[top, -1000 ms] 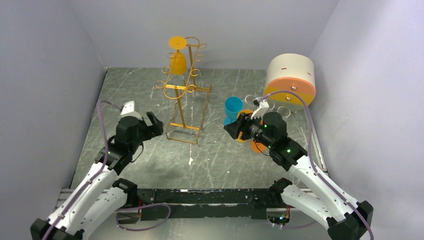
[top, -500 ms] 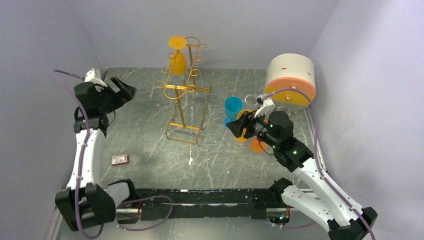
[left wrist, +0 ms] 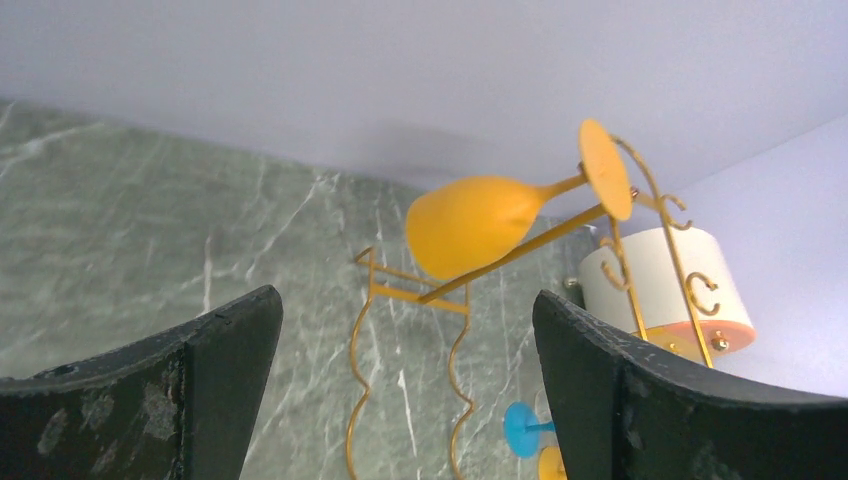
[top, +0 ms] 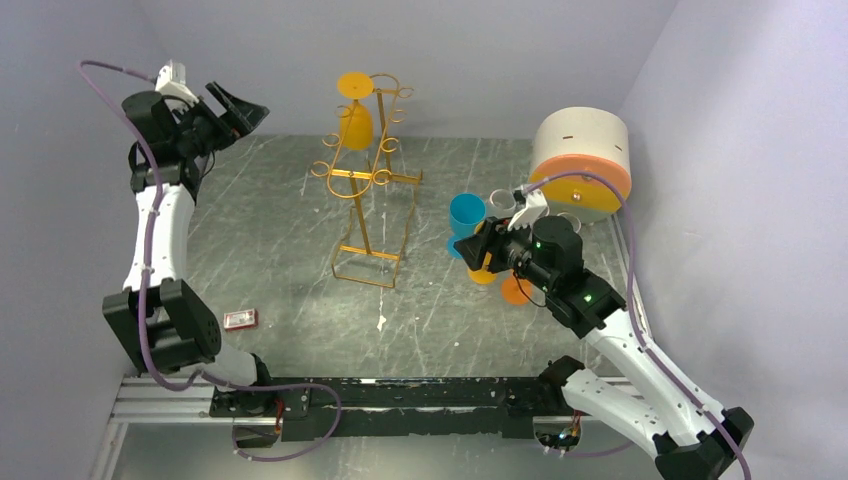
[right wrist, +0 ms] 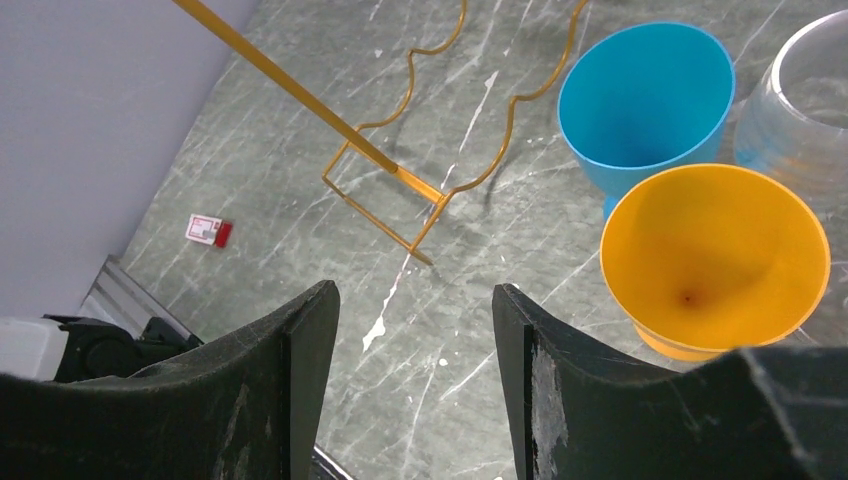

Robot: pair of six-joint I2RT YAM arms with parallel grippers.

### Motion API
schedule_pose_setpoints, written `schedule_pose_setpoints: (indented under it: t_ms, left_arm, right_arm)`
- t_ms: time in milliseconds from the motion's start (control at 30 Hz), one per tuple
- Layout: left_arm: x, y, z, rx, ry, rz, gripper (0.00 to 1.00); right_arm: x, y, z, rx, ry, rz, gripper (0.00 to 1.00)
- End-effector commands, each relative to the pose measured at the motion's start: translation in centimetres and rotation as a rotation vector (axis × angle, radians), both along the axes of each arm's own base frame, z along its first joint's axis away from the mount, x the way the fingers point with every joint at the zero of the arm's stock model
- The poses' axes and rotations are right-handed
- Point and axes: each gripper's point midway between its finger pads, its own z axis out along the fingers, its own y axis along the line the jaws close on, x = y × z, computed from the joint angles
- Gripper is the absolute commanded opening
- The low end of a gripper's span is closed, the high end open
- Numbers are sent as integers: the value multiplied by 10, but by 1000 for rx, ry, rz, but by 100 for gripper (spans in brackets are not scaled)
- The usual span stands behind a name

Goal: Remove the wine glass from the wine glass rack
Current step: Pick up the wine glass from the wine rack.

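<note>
Orange wine glass point(top: 355, 122) hangs inverted atop the wine glass rack point(top: 366, 200). The left claw point(top: 238, 106) gapes empty, high to its left. The right claw point(top: 470, 250), parted and empty, hovers over a blue cup point(right wrist: 645, 95), an orange cup point(right wrist: 715, 255) and possibly a clear glass point(right wrist: 800, 100).

Left arm point(top: 160, 230) high, jaws wide — right arm point(top: 640, 350) low, jaws parted.

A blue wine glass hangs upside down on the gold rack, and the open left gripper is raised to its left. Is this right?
Only the colour is wrong: the hanging wine glass is orange, as the left wrist view shows. It hangs upside down on the gold rack, and the open left gripper is raised to its left.
</note>
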Motion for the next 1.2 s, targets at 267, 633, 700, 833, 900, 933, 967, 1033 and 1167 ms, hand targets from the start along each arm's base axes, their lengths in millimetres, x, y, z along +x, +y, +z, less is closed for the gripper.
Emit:
schedule_pose_setpoints:
  t_ms: [267,633,700,833,900,933,967,1033,1167]
  left_arm:
    - [67,-75,45,-78,-121,-360,93]
    - [82,-149,39,-198,-133,-614,85]
    - [86,-153,37,-201,-119,-614,84]
    - [97,-154,27,-254,-65,-575,79]
    - [98,-155,25,-267,-63,-571,77]
    - [99,-157,23,-266,-58,-572,76]
    - [100,-158,22,-264,-54,-569,75]
    - [101,-163,20,-258,-42,-562,73]
    - [101,-169,23,-272,-26,-559,67]
  right_arm:
    - [-3,0,5,13,30,-2,62]
    - [-5,-3,-2,-15,51,-4,63]
    - [-5,-2,-4,-19,59,-1,63]
    - [-5,0,-5,-10,65,6,63]
    - [-5,1,-5,-6,65,6,63]
    - [-5,1,-5,-4,67,7,63]
    - [-5,1,-6,-4,70,8,63]
    - [-5,2,-6,-1,73,10,63]
    - [-6,3,-4,-4,77,16,63]
